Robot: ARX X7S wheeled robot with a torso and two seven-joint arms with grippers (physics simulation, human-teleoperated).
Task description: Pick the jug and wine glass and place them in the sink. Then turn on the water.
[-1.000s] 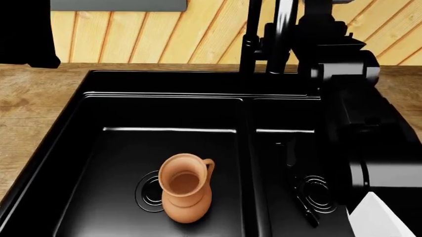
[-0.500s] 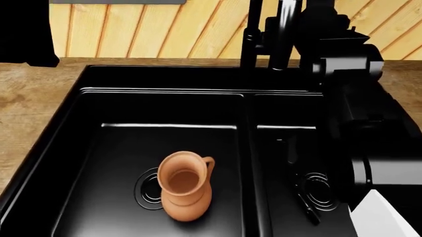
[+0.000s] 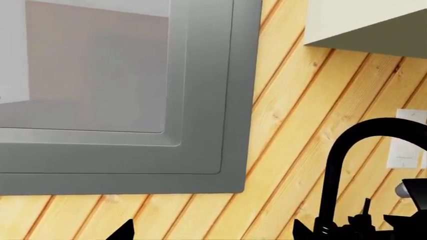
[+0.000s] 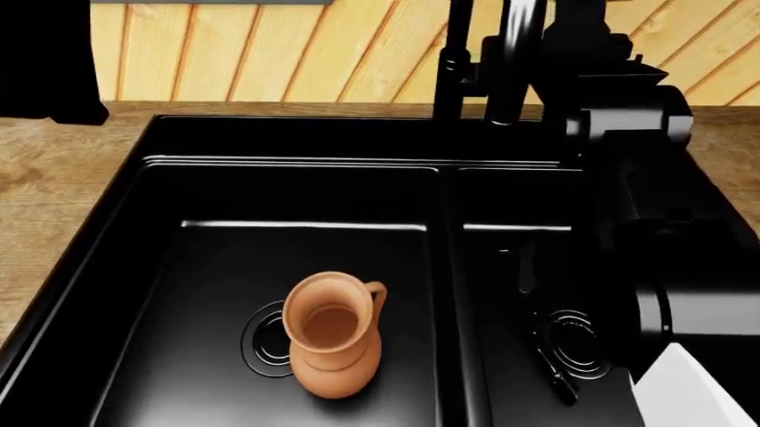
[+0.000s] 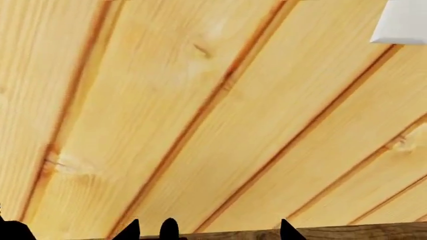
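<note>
The jug is standing upright in the left basin of the sink, its base touching the ringed drain; its position in the basin is unchanged across the last second. The head view has been shifting slightly, with the counter edge sitting slightly higher than a second ago, which suggests the torso or head is adjusting. The wine glass is not identifiable; dark shapes by the right drain cannot be resolved. The right arm is reaching up beside the faucet; its gripper is hidden, so its opening cannot be told. The left gripper is likewise not readable; its wrist camera is facing the plank wall and a grey window frame. Judgement: jug placement is complete and the arm is approaching the faucet.
</note>
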